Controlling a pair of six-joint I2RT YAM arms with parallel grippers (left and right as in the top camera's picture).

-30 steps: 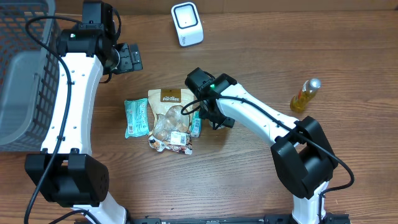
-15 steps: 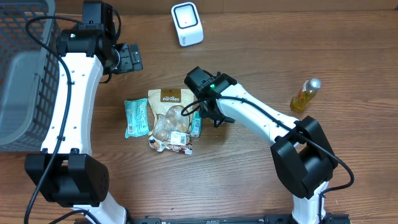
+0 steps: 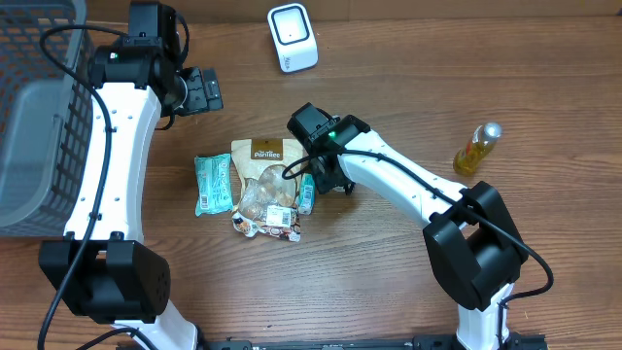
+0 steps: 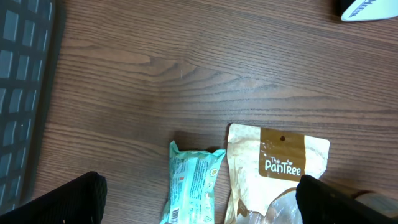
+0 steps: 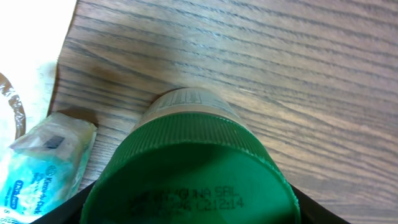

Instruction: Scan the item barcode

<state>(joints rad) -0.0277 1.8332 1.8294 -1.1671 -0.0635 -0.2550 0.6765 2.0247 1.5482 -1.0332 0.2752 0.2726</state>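
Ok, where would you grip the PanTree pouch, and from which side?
Probably the flat sealed top edge of the PanTree pouch, coming from the scanner side: it lies flat, a teal packet flanks its left and the right gripper crowds its right.

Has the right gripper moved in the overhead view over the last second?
Yes, slightly. The right gripper has crept toward the top of the view, beside the PanTree pouch, which itself lies where it did.

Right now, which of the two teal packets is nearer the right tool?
The teal packet at the PanTree pouch's right edge, just beside the right tool. The other teal packet lies left of the pouch, farther away.
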